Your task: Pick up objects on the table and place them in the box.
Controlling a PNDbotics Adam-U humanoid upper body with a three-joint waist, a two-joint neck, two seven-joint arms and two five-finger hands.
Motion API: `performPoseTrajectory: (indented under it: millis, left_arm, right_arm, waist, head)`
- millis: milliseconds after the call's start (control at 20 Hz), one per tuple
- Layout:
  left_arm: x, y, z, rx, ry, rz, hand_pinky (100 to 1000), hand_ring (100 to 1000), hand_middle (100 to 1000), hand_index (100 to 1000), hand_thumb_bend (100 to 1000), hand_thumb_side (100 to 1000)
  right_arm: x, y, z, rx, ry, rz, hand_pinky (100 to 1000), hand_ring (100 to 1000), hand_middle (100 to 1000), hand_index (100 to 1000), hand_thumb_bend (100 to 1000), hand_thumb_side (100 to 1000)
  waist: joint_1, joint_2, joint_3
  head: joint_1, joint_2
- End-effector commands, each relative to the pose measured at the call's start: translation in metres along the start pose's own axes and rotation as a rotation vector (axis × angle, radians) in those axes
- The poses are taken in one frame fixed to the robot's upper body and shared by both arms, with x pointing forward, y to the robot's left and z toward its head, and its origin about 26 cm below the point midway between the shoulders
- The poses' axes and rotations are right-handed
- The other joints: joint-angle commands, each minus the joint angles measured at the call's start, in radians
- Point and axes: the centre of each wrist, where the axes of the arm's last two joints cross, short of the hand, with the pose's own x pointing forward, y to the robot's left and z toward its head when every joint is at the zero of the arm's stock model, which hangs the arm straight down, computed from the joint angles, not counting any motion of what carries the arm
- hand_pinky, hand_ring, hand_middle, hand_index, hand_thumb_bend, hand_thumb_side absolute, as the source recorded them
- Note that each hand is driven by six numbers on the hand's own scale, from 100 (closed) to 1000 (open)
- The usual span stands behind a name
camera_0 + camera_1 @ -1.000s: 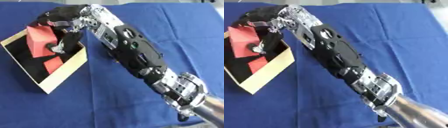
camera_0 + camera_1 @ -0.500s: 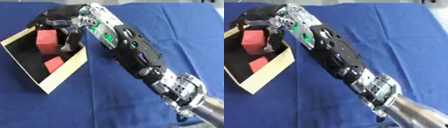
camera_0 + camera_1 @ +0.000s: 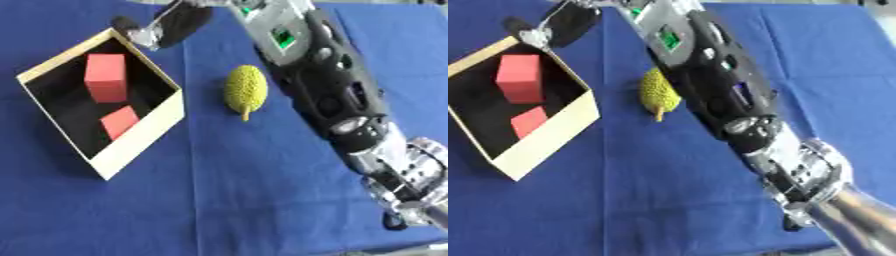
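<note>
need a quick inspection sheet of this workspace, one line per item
surface: table under a blue cloth, mostly bare
job's things: open cardboard box with a black inside at left, holding a tall red block and a smaller red block; a yellow-green bumpy fruit-shaped object with a stem lies on the cloth just right of the box, touching nothing
clutter: nothing seen
hands: right hand above the box's far corner, holding nothing, fingers not clear enough to judge; left hand not in view
cables: nothing seen
surroundings: right arm crosses the view from lower right to upper middle
</note>
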Motion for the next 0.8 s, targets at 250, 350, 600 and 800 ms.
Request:
performPoseTrajectory:
  millis: [250, 350, 600, 800]
  left_arm:
    - [0.004, 0.007, -0.008, -0.004, -0.04, -0.032, 709, 785, 757, 801, 168, 695]
    - [0.004, 0.008, -0.009, -0.003, -0.042, -0.036, 709, 786, 757, 801, 167, 696]
    - [0.005, 0.007, -0.01, -0.004, -0.047, -0.032, 710, 786, 756, 801, 168, 693]
    - [0.005, 0.007, -0.011, -0.001, -0.051, -0.031, 710, 786, 756, 801, 169, 691]
  right_arm:
    - [0.002, -0.042, 0.093, -0.04, 0.089, 0.093, 869, 905, 786, 923, 100, 291]
    - [0.003, -0.04, 0.115, 0.004, 0.127, 0.115, 870, 910, 799, 933, 100, 310]
    - [-0.001, -0.023, 0.149, 0.135, 0.198, 0.126, 869, 914, 812, 949, 113, 376]
    - [-0.001, -0.014, 0.16, 0.156, 0.227, 0.125, 869, 915, 815, 953, 117, 389]
  waist:
    - [0.006, -0.021, -0.013]
    - [0.006, -0.018, -0.015]
    - [0.01, -0.015, -0.017]
    - [0.014, -0.013, -0.014]
  head:
    - [0.036, 0.003]
    - [0.045, 0.001]
    - [0.055, -0.013]
    - [0.055, -0.016]
